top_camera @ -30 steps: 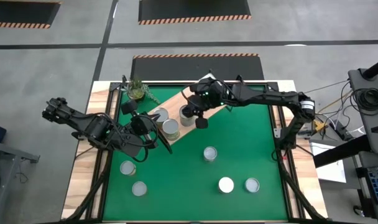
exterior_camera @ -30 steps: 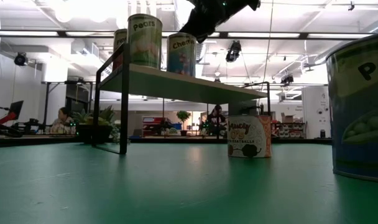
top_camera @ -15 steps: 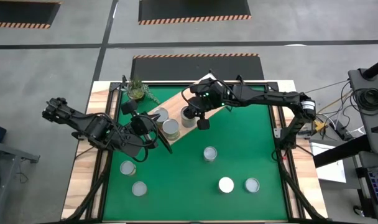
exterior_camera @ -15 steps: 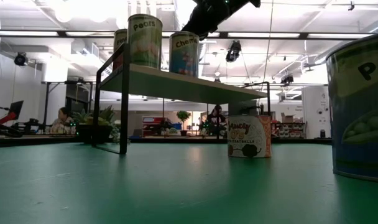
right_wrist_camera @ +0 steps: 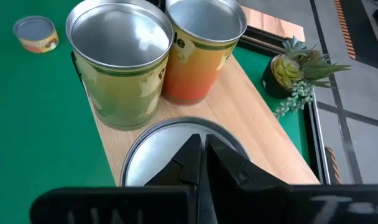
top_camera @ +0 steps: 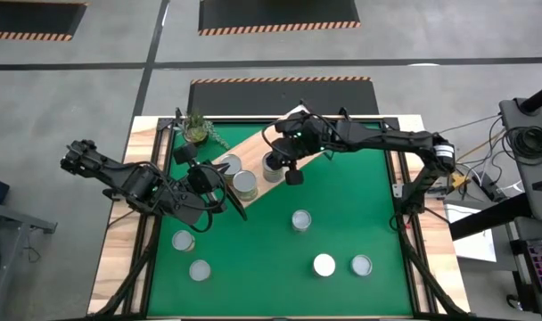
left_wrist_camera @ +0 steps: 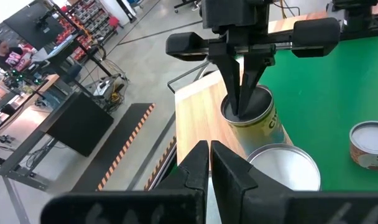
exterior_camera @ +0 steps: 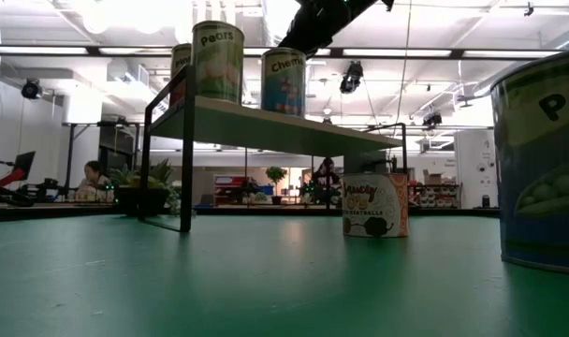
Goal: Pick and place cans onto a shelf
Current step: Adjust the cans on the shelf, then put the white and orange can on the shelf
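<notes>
The shelf [top_camera: 302, 135] is a light-wood board on a black frame, lying slantwise at the table's far side. Three cans stand on it: two at its left end [top_camera: 228, 165] [top_camera: 245, 184], and a yellow-labelled can [top_camera: 271, 164] beside them. My right gripper [top_camera: 275, 162] is shut, pointing down onto this can's top; it also shows in the left wrist view [left_wrist_camera: 240, 111]. My left gripper [top_camera: 217, 194] is shut and empty beside the shelf's left end. Several more cans stand on the green mat, one of them here [top_camera: 300, 220]. My right gripper rests its shut fingertips [left_wrist_camera: 237, 102] on the silver top [left_wrist_camera: 254, 102] of the yellow-labelled can, inside its rim. The fingers come from above, pointing down. The can stands upright on the shelf board [right_wrist_camera: 263, 143].
A small potted plant [top_camera: 196, 129] stands at the table's far left corner, beside the shelf's end. Cans stand on the mat at the near left [top_camera: 184, 241] [top_camera: 200, 269] and the near right [top_camera: 324, 265] [top_camera: 361, 265]. One can [exterior_camera: 542, 168] stands close before the low camera.
My right gripper has gone a little toward the table's right edge, its fingers still shut on the can's top. The yellow-labelled can has slid with it along the shelf, upright, away from the two cans at the left end.
</notes>
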### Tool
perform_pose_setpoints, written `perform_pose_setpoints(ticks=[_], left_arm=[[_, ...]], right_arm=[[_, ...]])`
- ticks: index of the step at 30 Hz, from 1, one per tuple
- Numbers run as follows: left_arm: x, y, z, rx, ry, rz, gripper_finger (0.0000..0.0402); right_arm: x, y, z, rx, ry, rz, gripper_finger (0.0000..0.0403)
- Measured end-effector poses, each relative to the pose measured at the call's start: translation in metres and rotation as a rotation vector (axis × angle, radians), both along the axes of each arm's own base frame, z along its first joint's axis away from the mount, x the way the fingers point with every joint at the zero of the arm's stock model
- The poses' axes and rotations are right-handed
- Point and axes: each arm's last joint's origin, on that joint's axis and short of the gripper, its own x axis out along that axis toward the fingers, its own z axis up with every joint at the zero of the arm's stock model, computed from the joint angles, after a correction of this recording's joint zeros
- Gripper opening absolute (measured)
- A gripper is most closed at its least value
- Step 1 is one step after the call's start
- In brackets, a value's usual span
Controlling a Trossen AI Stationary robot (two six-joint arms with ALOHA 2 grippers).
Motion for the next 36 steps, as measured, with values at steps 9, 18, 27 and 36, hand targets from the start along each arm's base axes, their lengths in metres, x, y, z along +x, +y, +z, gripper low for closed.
perform_pose_setpoints(ticks=[9, 18, 27, 36], left_arm=[[0.001, -0.003, 0.000, -0.036, -0.039, -0.003, 0.0000], [0.001, -0.031, -0.021, -0.089, -0.056, -0.139, 0.0000], [-0.002, -0.051, -0.037, -0.131, -0.096, -0.200, 0.0000], [-0.003, -0.054, -0.048, -0.174, -0.118, -0.188, 0.0000]], right_arm=[[-0.016, 0.018, 0.035, 0.049, -0.112, -0.003, 0.0013], [-0.046, 0.082, 0.047, 0.233, 0.016, 0.058, 0.0013], [-0.063, 0.155, 0.014, 0.291, 0.244, 0.031, 0.0013], [-0.086, 0.188, -0.060, 0.236, 0.418, -0.145, 0.0013]])
